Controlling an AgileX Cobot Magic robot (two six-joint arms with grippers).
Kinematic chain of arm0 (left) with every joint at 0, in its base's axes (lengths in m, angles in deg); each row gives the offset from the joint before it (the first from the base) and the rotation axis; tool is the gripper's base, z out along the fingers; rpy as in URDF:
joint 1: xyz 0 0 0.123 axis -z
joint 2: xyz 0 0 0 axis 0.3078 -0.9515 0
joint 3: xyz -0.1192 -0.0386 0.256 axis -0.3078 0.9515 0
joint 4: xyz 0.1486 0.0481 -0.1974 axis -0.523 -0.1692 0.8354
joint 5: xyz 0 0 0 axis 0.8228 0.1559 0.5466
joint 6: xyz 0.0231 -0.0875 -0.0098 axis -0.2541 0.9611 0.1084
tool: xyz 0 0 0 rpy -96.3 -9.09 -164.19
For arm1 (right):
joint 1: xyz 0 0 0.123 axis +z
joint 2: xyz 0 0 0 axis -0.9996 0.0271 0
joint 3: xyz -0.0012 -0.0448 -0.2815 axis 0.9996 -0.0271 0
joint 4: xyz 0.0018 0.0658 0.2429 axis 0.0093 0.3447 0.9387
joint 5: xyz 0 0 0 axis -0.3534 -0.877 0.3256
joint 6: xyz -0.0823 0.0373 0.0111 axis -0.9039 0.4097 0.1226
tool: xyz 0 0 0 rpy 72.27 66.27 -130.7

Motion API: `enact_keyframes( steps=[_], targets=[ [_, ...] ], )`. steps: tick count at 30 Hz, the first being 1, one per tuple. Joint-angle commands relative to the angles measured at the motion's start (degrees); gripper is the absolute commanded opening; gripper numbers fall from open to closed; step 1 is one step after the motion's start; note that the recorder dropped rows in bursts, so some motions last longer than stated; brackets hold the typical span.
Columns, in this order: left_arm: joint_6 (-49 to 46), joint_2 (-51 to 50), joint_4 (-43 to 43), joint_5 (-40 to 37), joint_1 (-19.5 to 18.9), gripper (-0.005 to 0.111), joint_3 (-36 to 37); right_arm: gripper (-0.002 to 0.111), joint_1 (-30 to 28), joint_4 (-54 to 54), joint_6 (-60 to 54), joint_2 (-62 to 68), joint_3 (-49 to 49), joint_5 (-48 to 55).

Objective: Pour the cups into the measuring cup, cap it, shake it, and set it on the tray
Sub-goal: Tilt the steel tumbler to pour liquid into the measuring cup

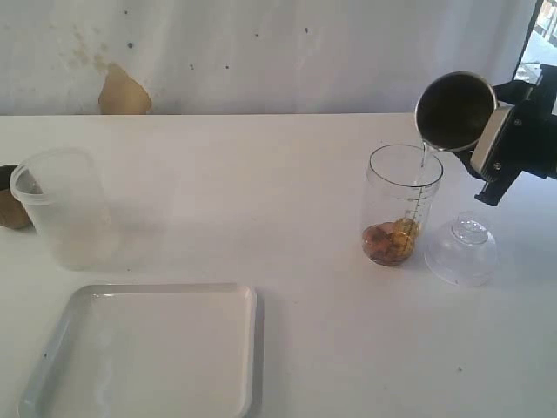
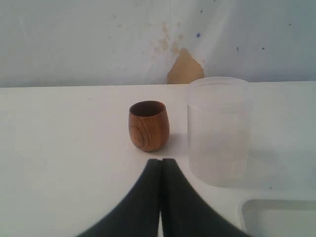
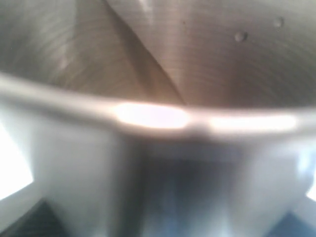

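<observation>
My right gripper (image 1: 487, 139) is shut on the steel tumbler (image 1: 455, 111), tipped mouth-down over the measuring cup (image 1: 402, 205). A thin stream of liquid falls into that clear cylinder, which holds brownish lumps at its bottom. The tumbler's rim and inside (image 3: 158, 74) fill the right wrist view, hiding the fingers. The clear dome cap (image 1: 462, 250) rests on the table just right of the measuring cup. The wooden cup (image 2: 148, 125) stands upright, a short way ahead of my left gripper (image 2: 161, 161), which is shut and empty. The white tray (image 1: 148, 353) lies at the front left.
A frosted plastic cup (image 1: 61, 209) stands at the left, beside the wooden cup (image 1: 10, 198) at the frame's edge. The same frosted cup (image 2: 219, 128) rises close to my left fingers. A white wall with a brown patch (image 1: 124, 91) backs the table.
</observation>
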Motion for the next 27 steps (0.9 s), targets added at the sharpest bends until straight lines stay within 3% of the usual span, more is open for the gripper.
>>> enact_keyframes(
  steps=[1, 27],
  targets=[
    [0.0, 0.2, -0.2, 0.1, -0.3, 0.000, 0.3, 0.000, -0.2, 1.5, -1.3, -1.2, 0.8, -3.6],
    [0.0, 0.2, -0.2, 0.1, -0.3, 0.000, 0.3, 0.000, -0.2, 1.6, -6.3, -1.2, 1.8, -3.2]
  ],
)
